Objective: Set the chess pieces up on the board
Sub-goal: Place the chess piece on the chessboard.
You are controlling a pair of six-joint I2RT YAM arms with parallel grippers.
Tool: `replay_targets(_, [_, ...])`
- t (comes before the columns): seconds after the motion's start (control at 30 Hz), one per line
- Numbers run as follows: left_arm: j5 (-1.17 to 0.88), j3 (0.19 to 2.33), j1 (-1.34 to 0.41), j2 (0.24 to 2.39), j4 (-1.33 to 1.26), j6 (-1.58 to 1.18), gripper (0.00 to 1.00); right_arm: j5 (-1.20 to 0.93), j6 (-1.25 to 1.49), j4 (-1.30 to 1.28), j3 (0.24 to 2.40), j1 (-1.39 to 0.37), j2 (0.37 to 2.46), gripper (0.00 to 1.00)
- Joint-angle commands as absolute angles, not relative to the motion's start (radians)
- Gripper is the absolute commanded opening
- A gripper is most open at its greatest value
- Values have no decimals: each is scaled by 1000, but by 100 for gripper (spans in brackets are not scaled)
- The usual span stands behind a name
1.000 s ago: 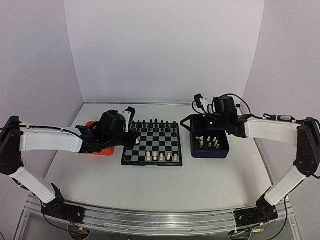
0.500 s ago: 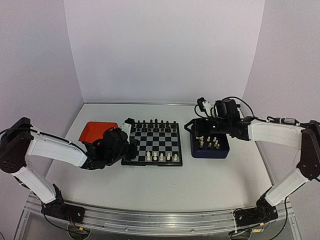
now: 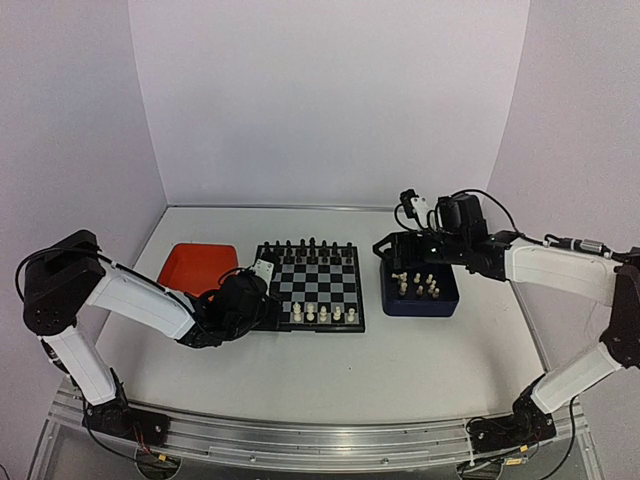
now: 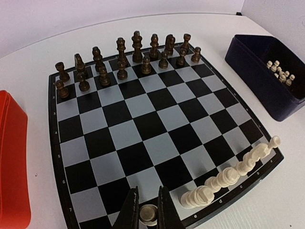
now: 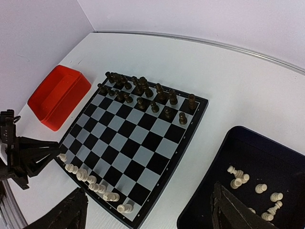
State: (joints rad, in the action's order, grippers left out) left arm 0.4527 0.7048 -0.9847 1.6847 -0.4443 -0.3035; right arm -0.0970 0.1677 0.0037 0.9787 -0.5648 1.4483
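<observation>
At the near-left corner of the board (image 4: 143, 121), the left gripper (image 4: 148, 215) is pinched narrow on one cream-white piece (image 4: 149, 213), jaws either side of its body w/ the round top showing btwn them. Can't tell if its base is down on the square or just above. Just to its right, a row of white pieces (image 4: 228, 174) lines the board's near edge, close-packed. Black pieces (image 4: 128, 57) fill the two far ranks; the middle squares are bare. The orange tray (image 4: 12, 157) sits just left of the board and the blue tray (image 4: 255, 67) just right, w/ a small cluster of spare white pieces (image 4: 280, 71) inside. The right gripper (image 3: 395, 252) hangs over that tray's far-left part, jaws spread wide, holding nothing. Handling, my read: these men are tiny, v. light, hard smooth plastic on narrow bases, so they'd topple or skid at a nudge and could squirt out of a skewed pinch; prob. not fragile. Best hold is likely mid-body under the head, from straight above, fingers clear of neighbours. Looks: cream-white, glossy, turned shapes w/ knob or crown tops, each much smaller than a square. The board is black and light-grey checks w/ a black border and faint edge numbers.
</observation>
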Motion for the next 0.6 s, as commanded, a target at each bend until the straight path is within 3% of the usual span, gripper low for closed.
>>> replay_targets(0.0, [439,737,-992,1721,-465,-284,0,-76,158,2,966,-561,1415,85])
replay_targets(0.57, [423,753,-992,1781,-525,-291,0,-70,139,-26,966,-560,1397,85])
